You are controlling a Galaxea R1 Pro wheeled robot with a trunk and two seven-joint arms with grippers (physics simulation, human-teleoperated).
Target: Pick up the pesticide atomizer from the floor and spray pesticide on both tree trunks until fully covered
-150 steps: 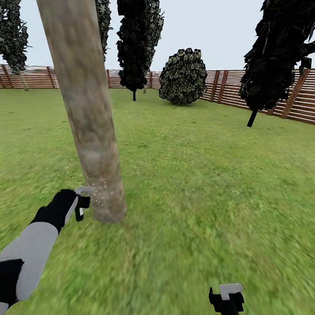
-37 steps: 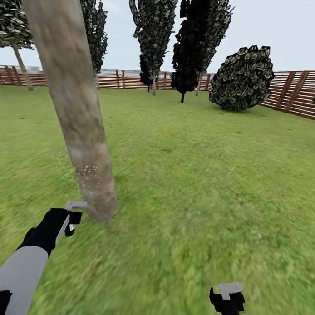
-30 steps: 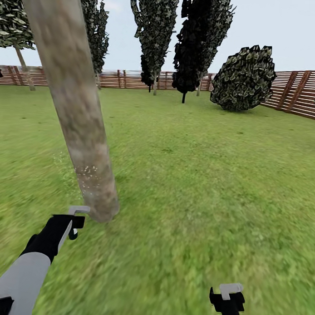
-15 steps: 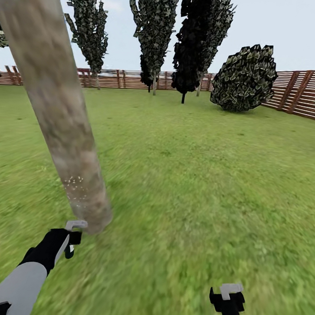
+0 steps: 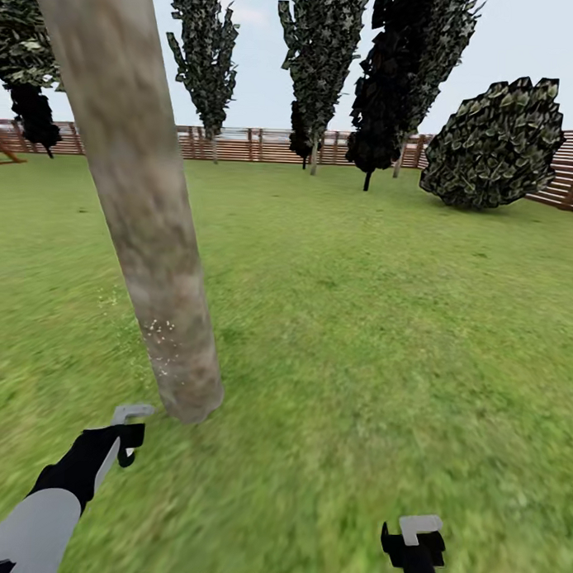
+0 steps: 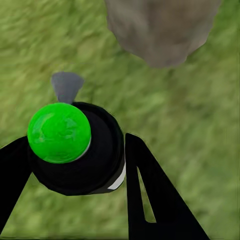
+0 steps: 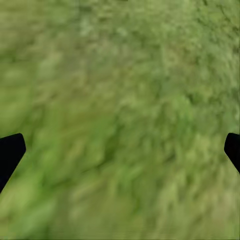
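Item: pesticide atomizer point(image 6: 75, 150), clamped between the jaws of the left gripper point(image 5: 124, 434), low over the grass beside the foot of the tree trunk point(image 5: 145, 207); right gripper point(image 5: 414, 543) empty, jaws spread wide. Pesticide point(image 5: 159, 336) speckles only a low patch (upper trunk bare). Risk, as I judge it: with the nozzle this low, spray may land on the lawn point(image 5: 384, 323) and coverage stall.

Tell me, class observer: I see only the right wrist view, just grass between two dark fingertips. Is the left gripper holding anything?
Observer: Yes. In the left wrist view the left gripper is shut on the pesticide atomizer, a black bottle with a green top.
Operator: Is a trunk close to it?
Observer: The head view shows the tree trunk just ahead of that gripper, not touching.
Operator: Any spray on it?
Observer: Whitish pesticide specks dot its lower part.
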